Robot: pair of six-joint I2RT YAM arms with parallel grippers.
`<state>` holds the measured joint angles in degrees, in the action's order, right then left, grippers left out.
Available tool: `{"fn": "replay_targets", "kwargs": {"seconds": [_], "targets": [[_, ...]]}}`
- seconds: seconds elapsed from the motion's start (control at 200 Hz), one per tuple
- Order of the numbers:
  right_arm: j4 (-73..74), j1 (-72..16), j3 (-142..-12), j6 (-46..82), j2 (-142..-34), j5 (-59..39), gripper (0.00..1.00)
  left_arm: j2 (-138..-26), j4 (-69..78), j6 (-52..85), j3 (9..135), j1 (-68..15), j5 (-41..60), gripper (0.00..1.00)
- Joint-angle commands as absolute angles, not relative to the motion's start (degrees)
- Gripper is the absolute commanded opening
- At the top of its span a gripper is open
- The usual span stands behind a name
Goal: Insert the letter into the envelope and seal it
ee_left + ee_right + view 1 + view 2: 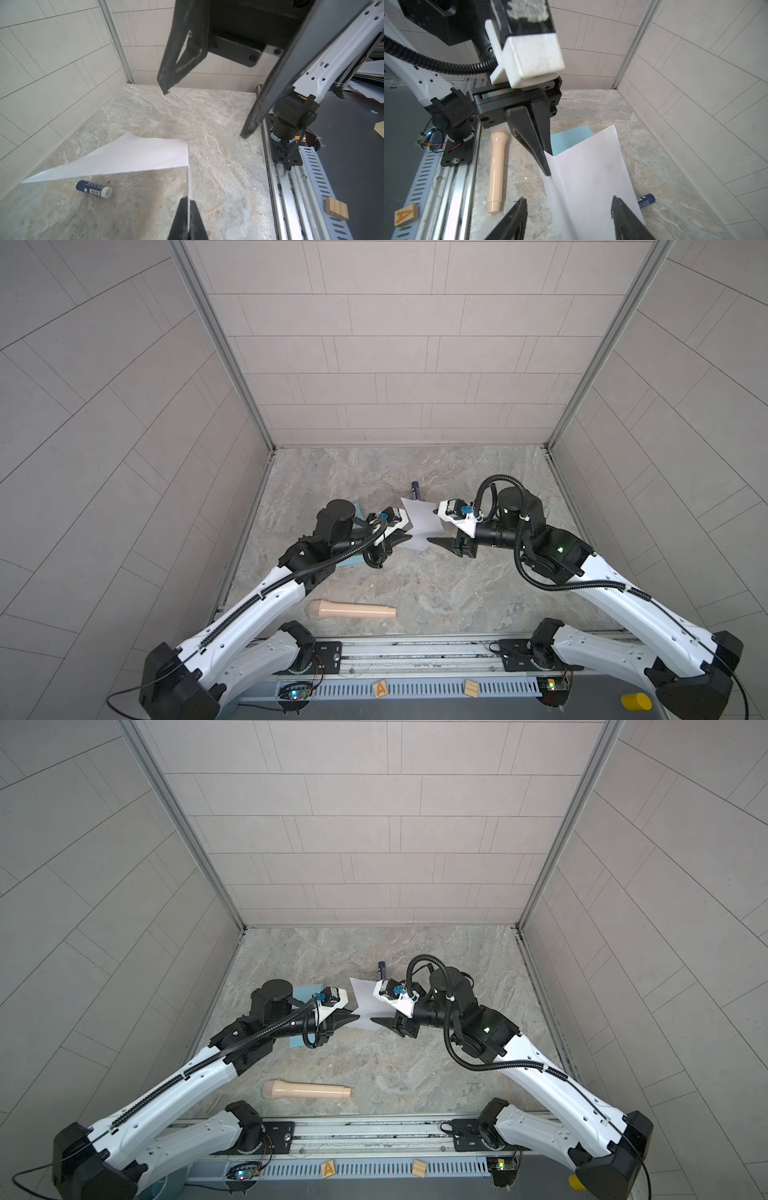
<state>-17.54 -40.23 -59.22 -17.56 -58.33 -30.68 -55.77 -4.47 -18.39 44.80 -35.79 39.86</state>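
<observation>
My left arm reaches in from the near rail, elbow bent, forearm low over the table and wrist turned toward the middle. My left gripper [188, 209] is clamped tight on the letter [419, 522], pinching one edge of the sheet right at its crease. The paper stands up off the marbled table [457, 580] in a folded V, with its blank white side showing.

My right arm comes in from the opposite side, elbow pushed out wide and wrist level. My right gripper [568, 200] has its jaws spread wide, one finger toward the back wall and one toward the front rail. In the right wrist view the free end of the sheet runs between them, but I cannot tell whether either finger touches it. The two grippers point at each other, tips near, with the letter between them.

The envelope [307, 992] lies flat on the table beneath my left wrist and forearm, mostly covered by them, just beside the raised letter. A dark blue glue stick [93, 188] lies on its side behind the letter, toward the back wall. A beige microphone [351, 609] lies near the front rail, well apart from both grippers.
</observation>
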Motion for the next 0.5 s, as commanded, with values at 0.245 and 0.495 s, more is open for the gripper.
{"fn": "replay_targets", "kwargs": {"seconds": [0.245,0.495], "targets": [[-14.1,-42.7,-60.8,-17.4,-62.5,-31.8,0.37,-54.8,-2.4,-17.9,44.1,-35.9,41.1,0.00],[-14.0,-43.4,-61.1,-18.1,-64.0,-31.4,0.19,-54.8,-2.4,-18.1,43.9,-35.9,41.1,0.00]]}}
